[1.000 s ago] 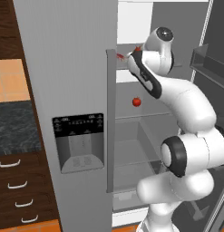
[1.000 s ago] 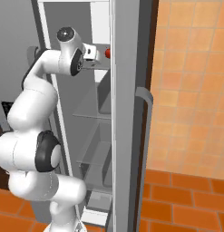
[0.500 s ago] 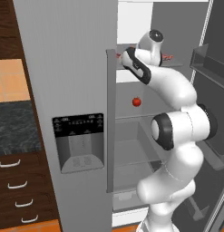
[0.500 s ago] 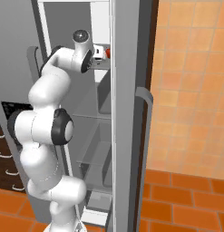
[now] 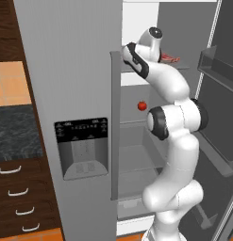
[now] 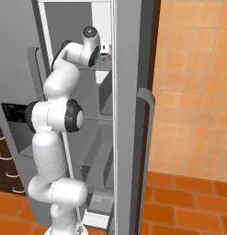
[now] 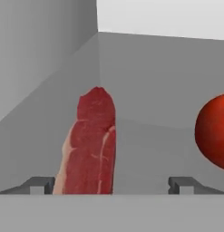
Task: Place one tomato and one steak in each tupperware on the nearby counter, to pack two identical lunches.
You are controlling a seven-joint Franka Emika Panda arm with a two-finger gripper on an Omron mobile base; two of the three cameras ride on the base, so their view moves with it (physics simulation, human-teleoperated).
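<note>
Gripper [image 7: 112, 186] spread wide, holding nothing, inside fridge [image 5: 70, 70] at upper shelf.
Steak [image 7: 91, 145] between fingertips; tomato [image 7: 214, 131] beside steak; dispenser panel [image 5: 81, 125] text unreadable.

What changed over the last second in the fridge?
The arm reached deeper onto the top shelf, and its elbow swung up and in. The open gripper now faces a steak, with a tomato to one side; nothing is grasped. The steak on the top shelf and the lower tomato stayed put.
</note>
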